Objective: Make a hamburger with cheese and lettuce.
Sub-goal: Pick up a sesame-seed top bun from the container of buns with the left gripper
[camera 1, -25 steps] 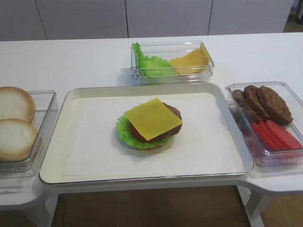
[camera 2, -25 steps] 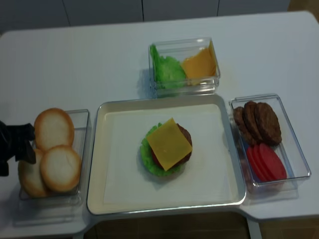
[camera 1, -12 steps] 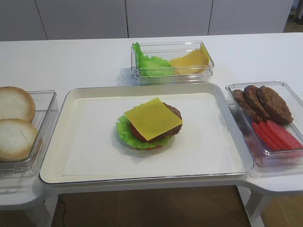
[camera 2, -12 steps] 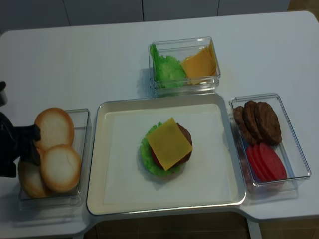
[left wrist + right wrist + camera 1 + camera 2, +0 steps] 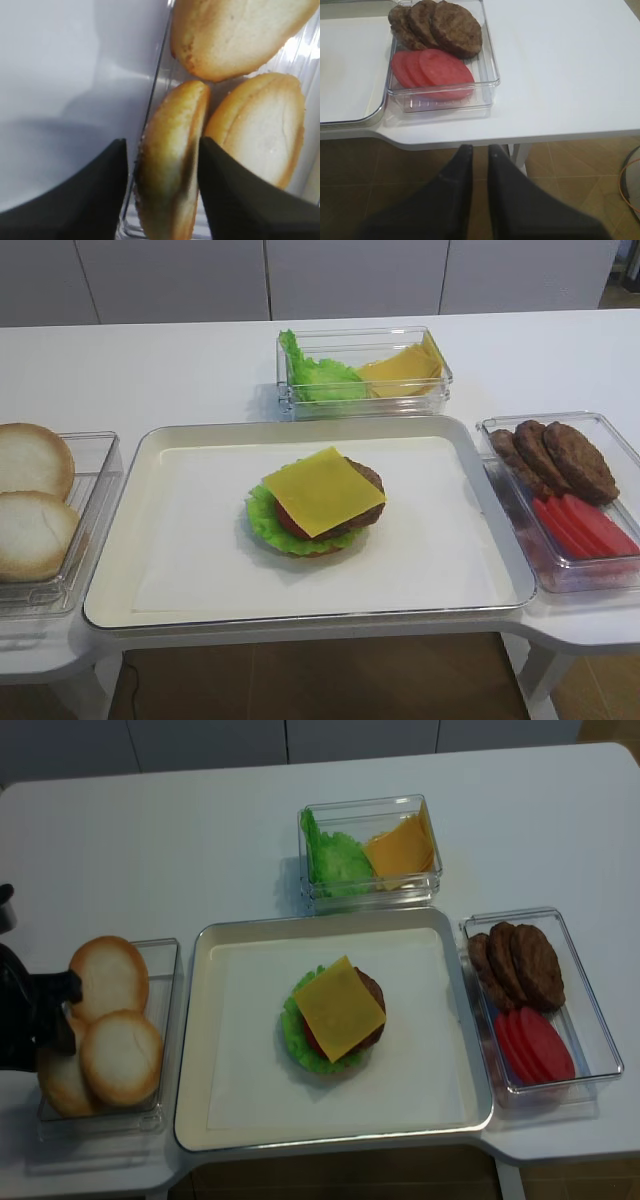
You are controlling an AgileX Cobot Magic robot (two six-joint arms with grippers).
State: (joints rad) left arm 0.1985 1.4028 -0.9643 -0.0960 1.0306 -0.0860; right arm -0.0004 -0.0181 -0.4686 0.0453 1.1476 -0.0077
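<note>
Left gripper [image 5: 162, 185] jaws straddle an upright bun [image 5: 172, 165]; right gripper [image 5: 476, 152] jaws narrow, idle

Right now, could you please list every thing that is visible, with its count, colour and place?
tray: one, cream with silver rim, centre of table
hamburger: one open stack, no top bun, middle of tray
cheese: one, yellow square, top of the stack
lettuce: one, green, frilling out low on the stack
rear box: one, clear, behind tray, holding loose green leaves and yellow slices
right box: one, clear, right of tray, holding three brown patties and red tomato slices
bun box: one, clear, left of tray
bun halves: three, pale golden, in the bun box
left tool: black, open, fingers either side of an on-edge bun half
right tool: black, fingers close together, below the table edge
</note>
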